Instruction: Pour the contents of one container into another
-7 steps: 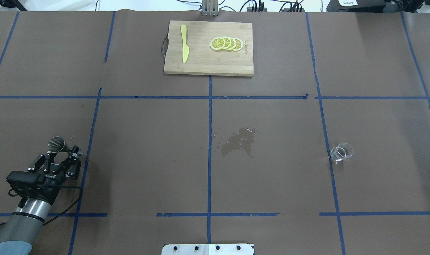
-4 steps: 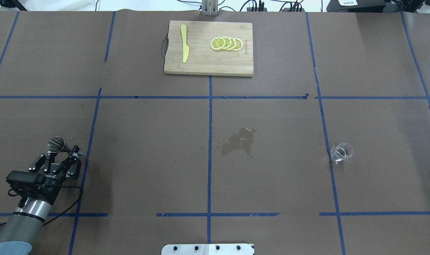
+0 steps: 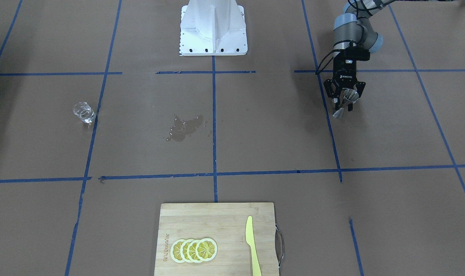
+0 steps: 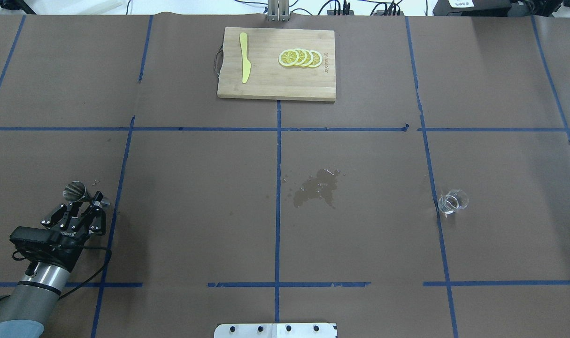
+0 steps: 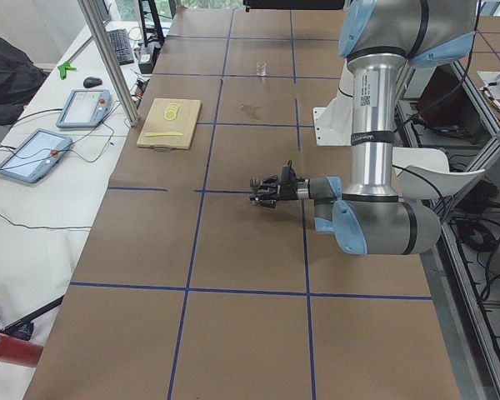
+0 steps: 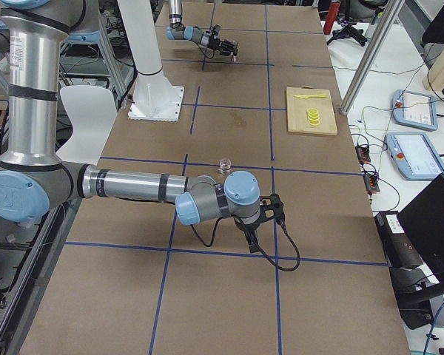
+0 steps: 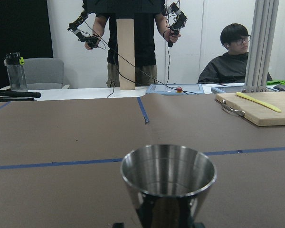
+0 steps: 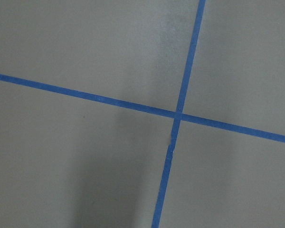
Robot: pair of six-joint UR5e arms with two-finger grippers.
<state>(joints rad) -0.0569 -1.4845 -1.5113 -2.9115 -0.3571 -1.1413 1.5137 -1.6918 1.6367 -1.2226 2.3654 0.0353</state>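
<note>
Left gripper (image 3: 343,103) is closing on the steel jigger (image 7: 167,183) at its narrow waist, at the left end of the table (image 4: 196,225). That slick steel could swivel or slip in so small a hold. The glass cup (image 4: 452,201) stands well apart, beyond a puddle (image 4: 317,188). The left arm (image 4: 36,277) lies low, wrist level, reaching forward.

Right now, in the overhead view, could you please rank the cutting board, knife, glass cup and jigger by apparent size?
1. Cutting board
2. Knife
3. Glass cup and jigger: about alike, so unranked.
</note>
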